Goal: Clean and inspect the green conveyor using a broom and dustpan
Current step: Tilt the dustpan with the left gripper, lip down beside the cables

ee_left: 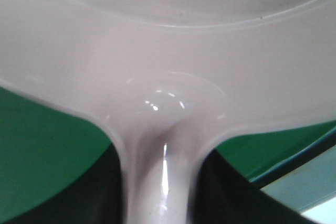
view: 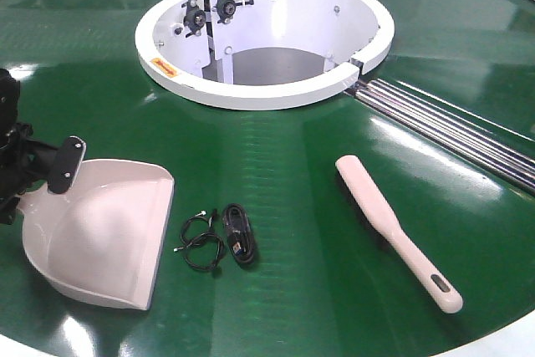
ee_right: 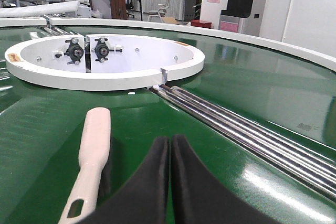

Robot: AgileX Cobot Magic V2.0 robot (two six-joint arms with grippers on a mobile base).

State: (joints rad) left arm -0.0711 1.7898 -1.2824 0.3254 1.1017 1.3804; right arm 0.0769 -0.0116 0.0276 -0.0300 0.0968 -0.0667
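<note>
Left wrist view: left gripper point(ee_left: 161, 153), dark fingers point(ee_left: 102, 195) closed against either side of a narrow pale handle; the handle belongs to the dustpan point(ee_left: 168, 61), whose pinkish-beige scoop widens away from the grip and fills most of the view; green belt visible under it on both sides. Front view, same item: dustpan point(view: 104, 240) at the near left of the green conveyor point(view: 292, 156), open lip facing right, one black finger of the left gripper point(view: 65, 166) lying over its rear wall; whether the scoop rests on the belt or is held just clear cannot be told. Right wrist view: right gripper point(ee_right: 170, 142), two black fingers pressed flat together, nothing between them, well above the belt; broom point(ee_right: 92, 145) just to their left, slotted handle end nearest the camera, broad end pointing toward the white hub point(ee_right: 105, 80). Front view: broom point(view: 393, 227) lying flat at near right, smooth back up, bristles not seen, well apart from the dustpan; coiled black cable point(view: 239, 236) and thin black wire point(view: 199, 242) on the belt between the two, just beside the dustpan lip; steel rollers point(view: 456, 133) running from the hub toward the right edge.
</note>
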